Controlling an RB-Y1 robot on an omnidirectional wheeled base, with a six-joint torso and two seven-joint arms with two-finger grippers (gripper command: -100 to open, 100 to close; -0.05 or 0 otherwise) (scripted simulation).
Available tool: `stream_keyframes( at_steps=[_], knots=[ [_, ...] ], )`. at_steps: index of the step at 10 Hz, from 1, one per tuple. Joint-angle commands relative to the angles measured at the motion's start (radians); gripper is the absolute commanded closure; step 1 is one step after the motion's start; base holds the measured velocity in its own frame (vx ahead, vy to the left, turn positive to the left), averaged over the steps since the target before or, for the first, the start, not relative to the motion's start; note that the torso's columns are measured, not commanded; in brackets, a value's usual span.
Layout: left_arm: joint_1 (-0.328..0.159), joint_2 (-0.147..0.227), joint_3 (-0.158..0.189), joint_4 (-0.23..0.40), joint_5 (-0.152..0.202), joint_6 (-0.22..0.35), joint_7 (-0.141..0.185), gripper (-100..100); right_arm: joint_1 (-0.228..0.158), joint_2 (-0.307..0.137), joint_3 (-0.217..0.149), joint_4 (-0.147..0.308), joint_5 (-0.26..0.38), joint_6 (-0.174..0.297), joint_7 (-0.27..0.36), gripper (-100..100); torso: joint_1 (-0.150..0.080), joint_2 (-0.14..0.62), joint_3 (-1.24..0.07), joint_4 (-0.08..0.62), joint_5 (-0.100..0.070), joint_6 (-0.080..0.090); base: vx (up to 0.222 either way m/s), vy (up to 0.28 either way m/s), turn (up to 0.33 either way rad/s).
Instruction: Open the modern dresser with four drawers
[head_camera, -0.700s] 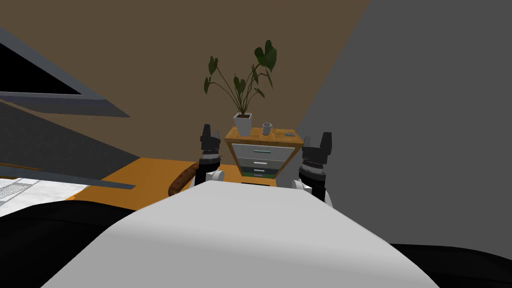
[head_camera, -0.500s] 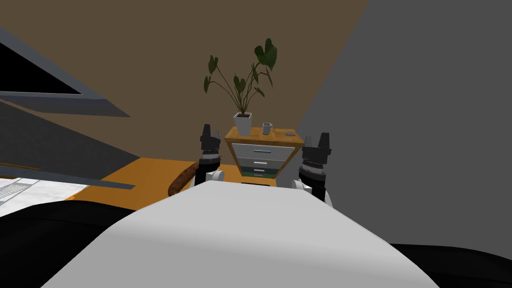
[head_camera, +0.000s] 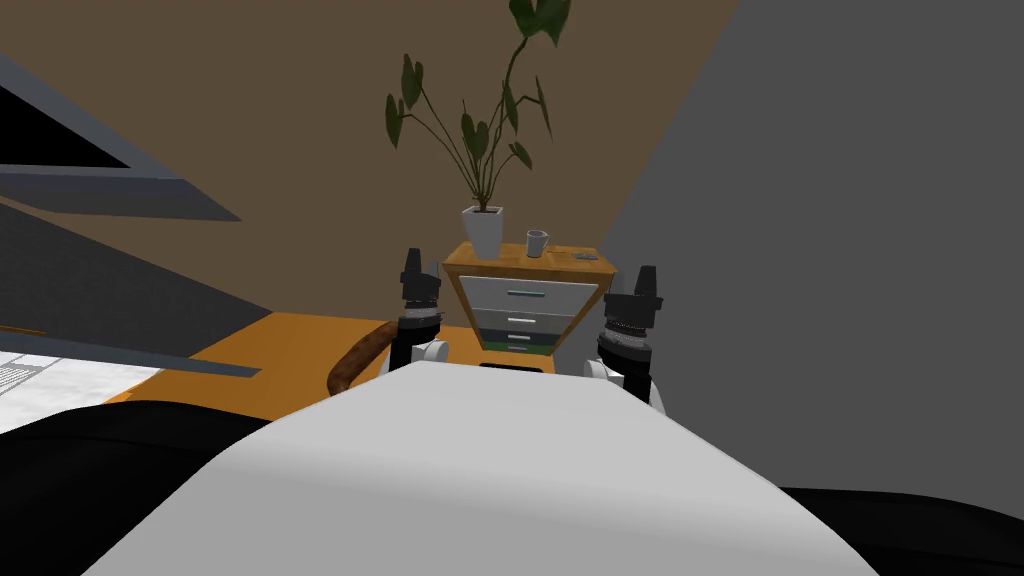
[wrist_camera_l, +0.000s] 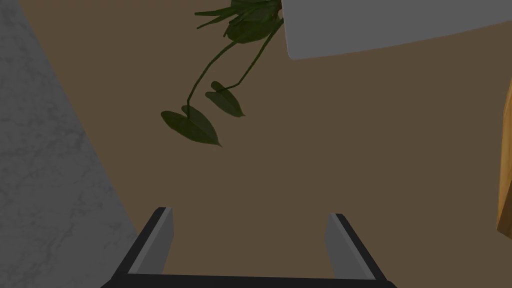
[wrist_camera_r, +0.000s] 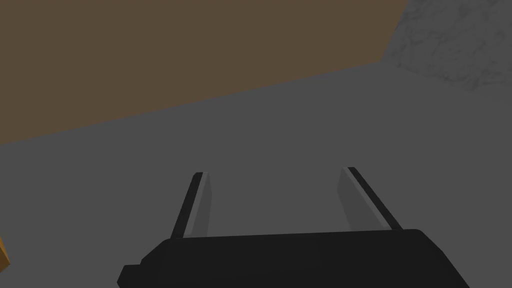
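Orange-brown wood dresser stands straight ahead in the room corner, back to the brown wall, with the grey wall just to its side. Four drawers are stacked in it, grey fronts but for the green bottom one, and all look pushed in flush. The top one has a teal handle and the next a white one. On the dresser top stand a plant in a white pot, a cup beside the pot, and a small flat grey item, too small to tell what it is. The floor is orange.

In the head view, the left claw is raised by the dresser's left side and the right claw by its right side; neither is seen touching the dresser. Left claw is released, fingers spread wide, nothing between them, with plant leaves ahead of it. Right claw is released too, fingers apart, empty, facing the walls.
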Motion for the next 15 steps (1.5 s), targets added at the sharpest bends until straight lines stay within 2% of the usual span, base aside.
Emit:
stream_keyframes(
  at_steps=[1, 2, 3, 5, 8, 11, 12, 13, 15],
  knots=[
    [0.000, 0.000, 0.000, 0.000, 0.000, 0.000, 0.000, 0, 0.000, 0.000, 0.000, 0.000, 0.000, 0.000, 0.000, 0, 0.000, 0.074, -0.148, 0.074, 0.000, 0.000, 0.000, 0.000, 0.000],
    [0.000, 0.000, 0.000, 0.000, 0.000, 0.000, 0.000, 0, 0.000, 0.000, 0.000, 0.000, 0.000, 0.000, 0.000, 0, 0.000, 0.148, -0.295, 0.148, 0.000, 0.000, 0.000, 0.000, 0.000],
    [0.000, 0.000, 0.000, 0.000, 0.000, 0.000, 0.000, 0, -0.002, -0.031, -0.003, 0.004, 0.010, 0.002, 0.010, -100, 0.000, 0.221, -0.443, 0.221, 0.000, 0.000, 0.006, 0.014, -0.009],
    [0.000, 0.000, 0.000, 0.000, 0.000, 0.000, 0.000, 0, -0.005, -0.075, -0.012, 0.012, 0.036, 0.008, 0.035, -100, 0.001, 0.264, -0.531, 0.264, 0.000, 0.000, 0.005, 0.039, -0.020],
    [0.000, 0.000, 0.000, 0.000, 0.000, 0.000, 0.000, 0, -0.013, -0.136, -0.033, 0.031, 0.100, 0.022, 0.094, -100, 0.002, 0.269, -0.536, 0.268, 0.001, 0.000, -0.003, 0.078, -0.038],
    [0.000, 0.000, 0.000, 0.000, 0.000, 0.000, 0.000, 0, -0.023, -0.189, -0.065, 0.054, 0.191, 0.041, 0.177, -100, 0.001, 0.267, -0.537, 0.268, 0.000, 0.000, 0.009, 0.112, -0.063],
    [0.000, 0.000, 0.000, 0.000, 0.000, 0.000, 0.000, 0, -0.026, -0.204, -0.077, 0.062, 0.221, 0.049, 0.206, -100, 0.000, 0.268, -0.537, 0.268, 0.000, 0.000, -0.011, 0.131, -0.071],
    [0.000, 0.000, 0.000, 0.000, 0.000, 0.000, 0.000, 0, -0.026, -0.204, -0.077, 0.062, 0.229, 0.049, 0.208, -100, 0.001, 0.269, -0.536, 0.268, 0.000, 0.000, -0.007, 0.090, -0.030],
    [0.000, 0.000, 0.000, 0.000, 0.000, 0.000, 0.000, 0, -0.034, -0.232, -0.104, 0.079, 0.296, 0.064, 0.272, -100, -0.002, 0.267, -0.537, 0.268, -0.001, 0.000, 0.017, 0.084, -0.072]
  ],
)
